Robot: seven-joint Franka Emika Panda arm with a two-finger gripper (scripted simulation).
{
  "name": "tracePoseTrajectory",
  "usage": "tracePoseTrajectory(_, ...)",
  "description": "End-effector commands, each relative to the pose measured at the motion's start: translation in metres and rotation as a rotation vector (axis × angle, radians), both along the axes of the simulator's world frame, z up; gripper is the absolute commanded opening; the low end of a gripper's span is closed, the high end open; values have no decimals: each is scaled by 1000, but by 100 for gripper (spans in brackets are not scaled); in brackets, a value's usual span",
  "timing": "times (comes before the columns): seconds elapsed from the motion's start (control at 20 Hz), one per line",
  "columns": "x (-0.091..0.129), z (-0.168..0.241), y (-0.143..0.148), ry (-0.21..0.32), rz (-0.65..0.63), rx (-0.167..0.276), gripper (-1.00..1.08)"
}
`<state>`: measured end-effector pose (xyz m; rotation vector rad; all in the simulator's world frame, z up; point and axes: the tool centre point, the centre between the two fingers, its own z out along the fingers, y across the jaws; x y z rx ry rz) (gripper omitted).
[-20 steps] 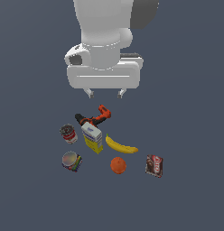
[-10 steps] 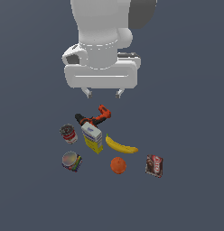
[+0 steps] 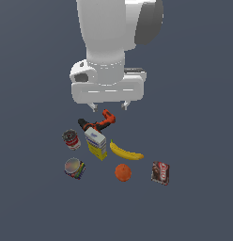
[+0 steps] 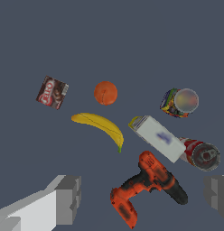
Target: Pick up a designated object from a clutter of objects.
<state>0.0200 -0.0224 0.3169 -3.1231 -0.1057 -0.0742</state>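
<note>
Wrist view: one banana [image 4: 99, 124], two cans.

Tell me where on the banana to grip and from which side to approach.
Grip the banana at mid-length, across its narrow width, coming straight down from above. It lies flat and apart from the orange; one tip nears the box, so the middle likely leaves the open gripper most room.

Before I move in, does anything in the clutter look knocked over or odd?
The yellow-white box stands upright beside the drill, and the red-labelled can stands upright. The banana lies flat, touching nothing.
</note>
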Motion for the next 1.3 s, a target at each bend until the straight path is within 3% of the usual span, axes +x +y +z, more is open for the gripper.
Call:
tracePoseTrajectory(0.0, 4, -13, 2, 3, 49, -7, 100)
tracePoseTrajectory(0.65, 24, -113, 22, 22, 434, -42, 100)
tracePoseTrajectory(1.25, 24, -207, 47, 34, 798, -46, 100)
